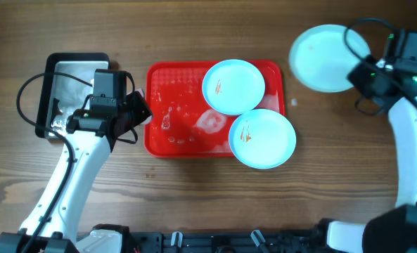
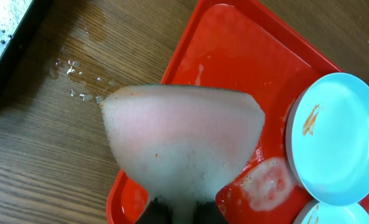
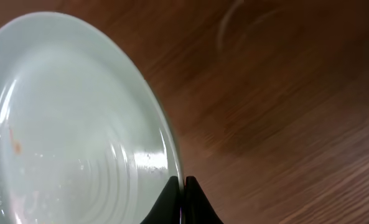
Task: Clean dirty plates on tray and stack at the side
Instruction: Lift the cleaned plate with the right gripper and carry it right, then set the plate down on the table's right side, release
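My left gripper [image 1: 139, 112] clamps a soapy sponge [image 2: 184, 143] over the tray's [image 1: 176, 81] left edge. Two smeared plates [image 1: 233, 86] sit on its right side. My right gripper [image 1: 358, 73] pinches a third plate's [image 1: 324, 56] rim, right of the tray.

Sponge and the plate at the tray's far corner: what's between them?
Between sponge and plate: wet red tray floor with a patch of soap foam, clearest in the left wrist view.

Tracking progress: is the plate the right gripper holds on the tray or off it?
Off. The right gripper pinches the plate by its rim over the table, right of the tray.
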